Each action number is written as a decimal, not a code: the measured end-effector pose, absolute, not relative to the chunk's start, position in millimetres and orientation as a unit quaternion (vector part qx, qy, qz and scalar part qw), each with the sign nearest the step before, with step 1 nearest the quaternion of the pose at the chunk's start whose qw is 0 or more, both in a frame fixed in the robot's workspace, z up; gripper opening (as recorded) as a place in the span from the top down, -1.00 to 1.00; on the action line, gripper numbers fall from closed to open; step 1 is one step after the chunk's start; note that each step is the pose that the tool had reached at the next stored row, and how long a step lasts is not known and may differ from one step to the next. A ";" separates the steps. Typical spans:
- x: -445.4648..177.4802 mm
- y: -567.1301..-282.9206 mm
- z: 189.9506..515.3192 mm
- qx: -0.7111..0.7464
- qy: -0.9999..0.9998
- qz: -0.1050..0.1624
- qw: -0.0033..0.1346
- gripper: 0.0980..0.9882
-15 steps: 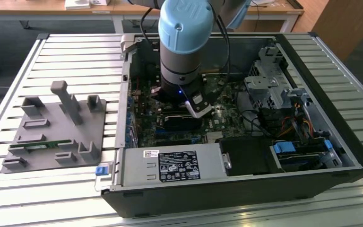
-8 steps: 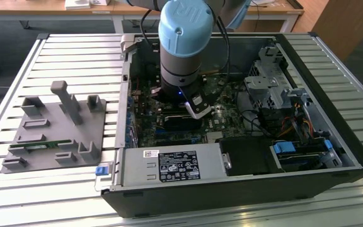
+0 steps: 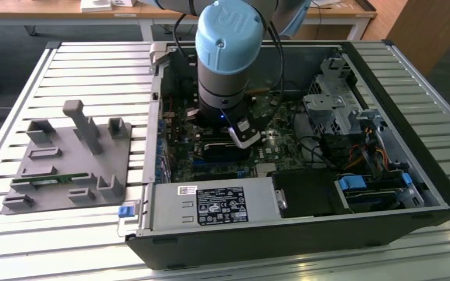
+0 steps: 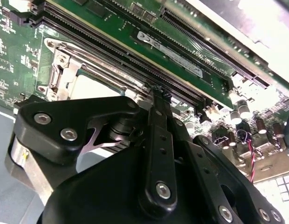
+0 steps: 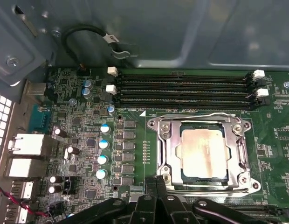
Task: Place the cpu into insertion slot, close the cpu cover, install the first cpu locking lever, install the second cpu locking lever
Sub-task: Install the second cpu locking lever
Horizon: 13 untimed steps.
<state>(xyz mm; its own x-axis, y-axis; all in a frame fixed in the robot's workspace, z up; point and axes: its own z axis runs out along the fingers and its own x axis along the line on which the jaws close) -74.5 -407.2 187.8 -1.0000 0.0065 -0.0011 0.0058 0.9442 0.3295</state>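
Over motherboard point(image 5: 88, 140), arm upright, hand point(image 5: 156, 184) pressed together beside cpu cover point(image 5: 237, 154), cpu point(image 5: 203, 154) seated beneath.

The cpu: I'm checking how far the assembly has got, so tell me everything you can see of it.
The cpu is a flat square chip with a dull silvery-grey metal top, smudged with a pale stain. It lies flat in the insertion slot, and the cpu cover is down around it, its window framing the metal top. Thin wire levers run along the frame's sides. The gripper sits close beside the frame's edge, not touching the chip.
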 end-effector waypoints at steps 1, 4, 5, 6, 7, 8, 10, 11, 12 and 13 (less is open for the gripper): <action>-75.2 -407.2 187.3 0.003 0.986 0.167 0.001 0.98; -76.0 -407.2 186.6 0.003 0.986 0.167 0.001 0.98; -76.0 -407.2 186.6 0.003 0.986 0.167 0.001 0.98; -76.0 -407.2 186.6 0.003 0.986 0.167 0.001 0.98; -76.0 -407.2 186.8 0.003 0.986 0.167 0.001 0.98; -76.0 -407.3 187.7 0.003 0.986 0.167 0.001 0.98; -76.0 -407.2 192.0 0.003 0.986 0.168 0.001 0.98; -76.0 -407.2 195.0 0.003 0.986 0.168 0.001 0.98; -76.0 -407.2 197.4 0.003 0.986 0.168 0.001 0.98; -76.0 -407.2 199.8 0.003 0.986 0.168 0.001 0.98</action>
<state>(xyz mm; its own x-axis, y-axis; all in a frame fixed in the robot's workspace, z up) -76.0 -407.2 199.8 -1.0000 0.0065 -0.0010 0.0058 0.9438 0.3303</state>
